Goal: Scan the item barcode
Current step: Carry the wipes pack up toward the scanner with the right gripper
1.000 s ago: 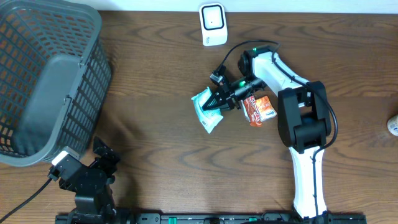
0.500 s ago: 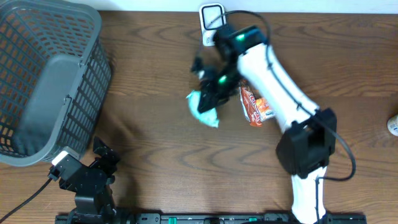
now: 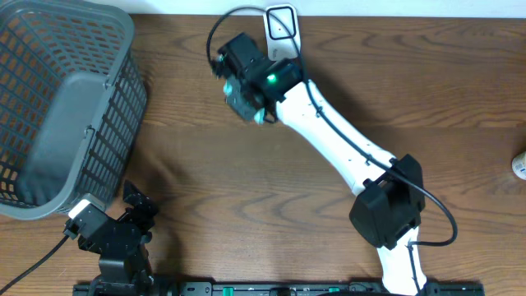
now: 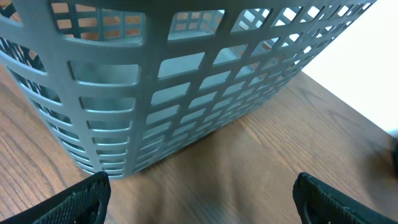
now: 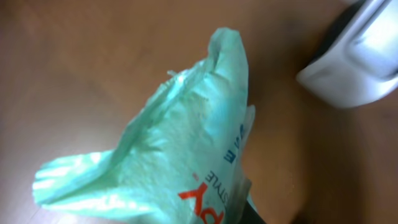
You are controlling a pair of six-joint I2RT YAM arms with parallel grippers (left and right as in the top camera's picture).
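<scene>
My right gripper (image 3: 245,92) is shut on a mint-green plastic packet (image 5: 186,149) with red and blue print, held up off the table. The packet fills the right wrist view and hides the fingertips (image 5: 239,214). In the overhead view the wrist covers most of it. The white barcode scanner (image 3: 280,29) stands at the table's far edge, just right of the gripper, and shows at the upper right (image 5: 357,56) in the right wrist view. My left gripper (image 4: 199,205) is open at the near left of the table with nothing between its fingers.
A large grey mesh basket (image 3: 57,99) takes up the far left and rises right in front of the left gripper (image 4: 155,93). A small white object (image 3: 519,166) sits at the right edge. The right arm stretches diagonally across the table's middle.
The right arm has swung up and to the left, carrying the mint-green packet from the table's middle to beside the scanner. The left arm has not moved.
</scene>
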